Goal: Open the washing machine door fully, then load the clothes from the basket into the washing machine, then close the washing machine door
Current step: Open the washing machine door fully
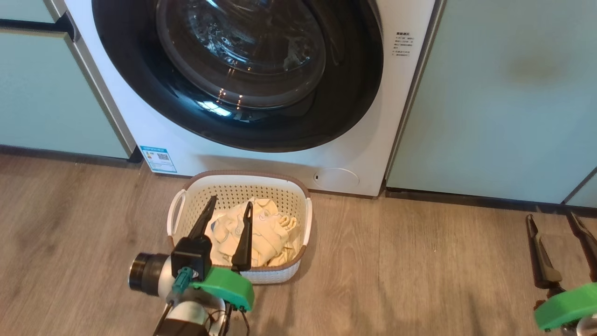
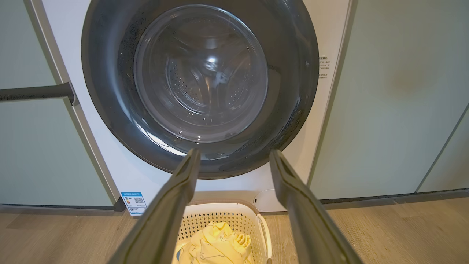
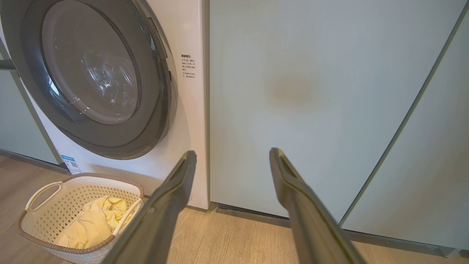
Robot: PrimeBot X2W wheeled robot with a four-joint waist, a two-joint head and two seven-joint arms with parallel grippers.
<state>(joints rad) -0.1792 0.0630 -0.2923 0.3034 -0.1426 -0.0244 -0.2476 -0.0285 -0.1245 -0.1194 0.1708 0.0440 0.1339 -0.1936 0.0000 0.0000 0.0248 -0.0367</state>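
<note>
**Head view:** The washing machine [image 1: 373, 116] presents a smooth white front. Its round, glossy black washing machine door [image 1: 140, 70] is slightly ajar, with clear domed glass at the centre. The basket [image 1: 242, 175] is cream perforated plastic with a brown rim. It stands on the wood-grain floor [image 1: 396, 261] just in front of the machine's bottom edge, below the door. The clothes [image 1: 266, 233] are soft and cream-yellow, heaped inside the basket. The left gripper [image 1: 231, 201] hangs over the basket with its dark fingers spread apart and nothing between them. The right gripper [image 1: 550, 216] sits well off to the right over bare floor, also spread and empty. Pale green cabinets [image 1: 503, 93] flank the machine on both sides.

**Left wrist view:** The splayed fingers point at the door's lower rim. Below and between them are the basket's far wall and a white handle [image 2: 264, 234]. The perforated steel drum [image 2: 190, 91] is visible through the glass.

**Right wrist view:** The parted fingers face the smooth cabinet panel to the right of the machine. Open floor runs from the basket to the dark plinth [image 3: 249, 214].
</note>
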